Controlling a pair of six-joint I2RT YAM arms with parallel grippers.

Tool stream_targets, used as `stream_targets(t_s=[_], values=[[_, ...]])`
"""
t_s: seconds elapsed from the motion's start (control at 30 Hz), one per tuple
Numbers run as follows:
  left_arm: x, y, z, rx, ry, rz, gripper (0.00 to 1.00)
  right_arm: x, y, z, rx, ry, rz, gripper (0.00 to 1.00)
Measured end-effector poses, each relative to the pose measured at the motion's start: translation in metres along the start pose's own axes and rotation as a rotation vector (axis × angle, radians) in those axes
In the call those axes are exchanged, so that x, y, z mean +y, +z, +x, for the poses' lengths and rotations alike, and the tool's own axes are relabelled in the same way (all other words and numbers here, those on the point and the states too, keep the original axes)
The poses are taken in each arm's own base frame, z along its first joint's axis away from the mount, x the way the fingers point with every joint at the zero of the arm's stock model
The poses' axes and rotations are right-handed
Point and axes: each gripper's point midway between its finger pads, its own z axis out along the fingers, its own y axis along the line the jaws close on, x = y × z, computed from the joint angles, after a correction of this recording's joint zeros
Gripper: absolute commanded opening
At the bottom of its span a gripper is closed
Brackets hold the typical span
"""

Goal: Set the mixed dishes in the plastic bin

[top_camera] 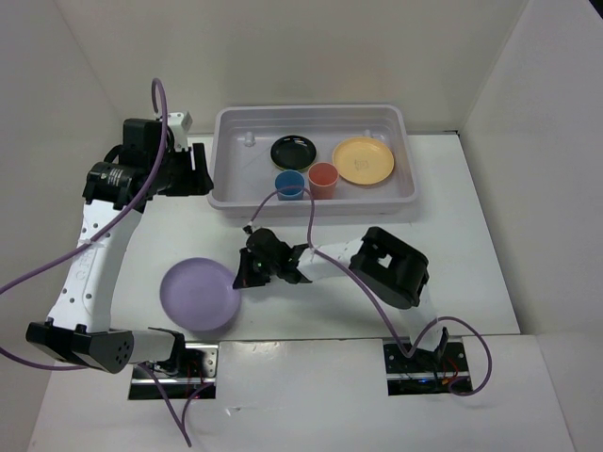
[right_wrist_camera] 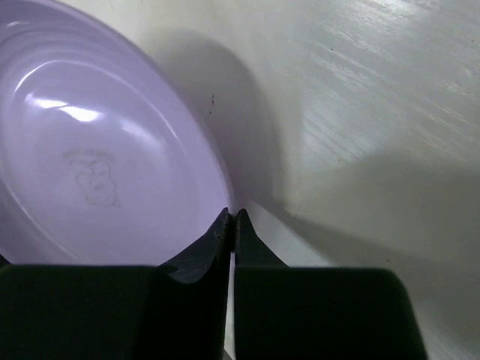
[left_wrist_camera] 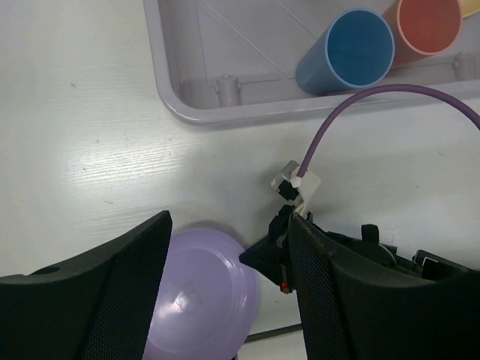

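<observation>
White tabletop (top_camera: 471, 273), white walls on three sides. All positions were noted against the plastic bin (top_camera: 311, 111), which sat at the far side of the surface.

Inside the bin:
- small black plate (top_camera: 293, 151), flat on the floor, around the middle
- large yellow-orange plate (top_camera: 363, 160), flat, to the right of the black one, apart from it
- blue cup (top_camera: 289, 185) and coral-red cup (top_camera: 322, 179), upright, mouths up, side by side against the bin's near wall, blue on the left

Outside the bin: the large lavender plate (top_camera: 198, 294) lay on the tabletop, well in front of the bin's near-left corner, right side up.

My right hand (top_camera: 247, 273) was low over the tabletop between the bin's near wall and that plate, at the plate's right edge. From the wrist camera its fingertips were closed together, tips meeting right at the plate's rim (right_wrist_camera: 150, 172). I could not tell whether the rim was caught between them.

My left hand (top_camera: 198, 169) hung just off the bin's left end, above the tabletop. Its fingers (left_wrist_camera: 120, 277) stood wide apart with nothing between them. Its camera looked down on the bin's near-left corner, both cups and part of the lavender plate.

A purple cable (left_wrist_camera: 390, 94) arched over the tabletop just in front of the bin's near wall.
</observation>
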Motion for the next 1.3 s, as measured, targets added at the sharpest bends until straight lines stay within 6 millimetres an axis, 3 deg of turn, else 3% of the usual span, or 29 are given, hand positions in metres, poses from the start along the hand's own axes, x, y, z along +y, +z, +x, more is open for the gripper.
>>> stream_targets(t_s=[0.17,0.3,0.53,0.63,0.83,1.0,1.13,1.3], values=[[0.0,0.0,0.0,0.0,0.0,0.0,0.71,-0.01,-0.005,0.003,0.008,-0.041,0.073,0.0],[0.0,0.0,-0.001,-0.002,0.001,0.001,0.71,-0.014,-0.034,-0.005,-0.004,-0.098,0.166,0.0],[-0.001,-0.008,-0.015,-0.062,-0.002,0.008,0.71,0.027,-0.13,-0.067,-0.176,-0.145,0.139,0.0],[-0.004,-0.024,-0.028,-0.122,-0.002,0.017,0.71,0.026,-0.179,-0.104,-0.284,-0.125,0.142,0.0],[-0.013,-0.065,-0.059,-0.284,0.002,0.049,0.71,-0.016,-0.27,-0.168,-0.49,-0.041,0.24,0.0],[-0.019,-0.092,-0.068,-0.377,-0.012,0.078,0.71,-0.072,-0.324,-0.213,-0.614,0.068,0.342,0.0],[-0.023,-0.097,-0.07,-0.391,-0.007,0.104,0.71,-0.106,-0.367,-0.256,-0.727,0.145,0.418,0.0],[-0.025,-0.093,-0.067,-0.376,-0.005,0.116,0.72,-0.13,-0.387,-0.308,-0.811,0.187,0.425,0.0]])
